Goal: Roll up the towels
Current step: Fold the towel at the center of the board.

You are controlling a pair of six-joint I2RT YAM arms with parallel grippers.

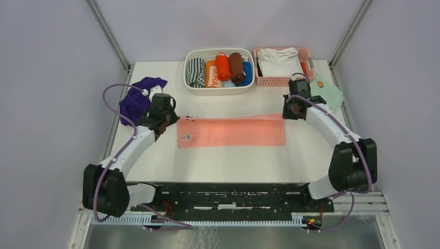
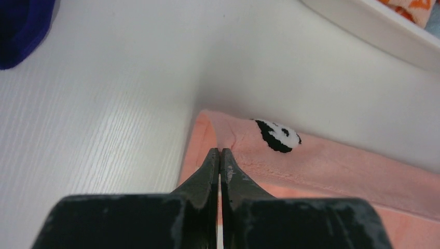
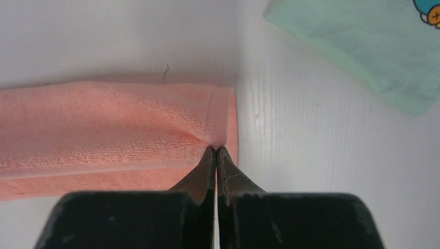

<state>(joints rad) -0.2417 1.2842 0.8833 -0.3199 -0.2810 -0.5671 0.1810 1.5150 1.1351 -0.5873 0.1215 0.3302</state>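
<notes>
While clamping left gripper (image 2: 219, 155) and right gripper (image 3: 216, 151) shut on opposite end hems of the salmon-pink towel (image 1: 231, 132), holds it stretched flat between both tips, likely for straight rolling, leaving the purple towel (image 1: 137, 98) heaped beyond the left one.

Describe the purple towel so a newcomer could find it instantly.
Start at the white table, far-left edge, just beyond the left pincer. The purple towel lies crumpled there; unlike the flat salmon-pink towel, it is bunched and deep purple.
</notes>
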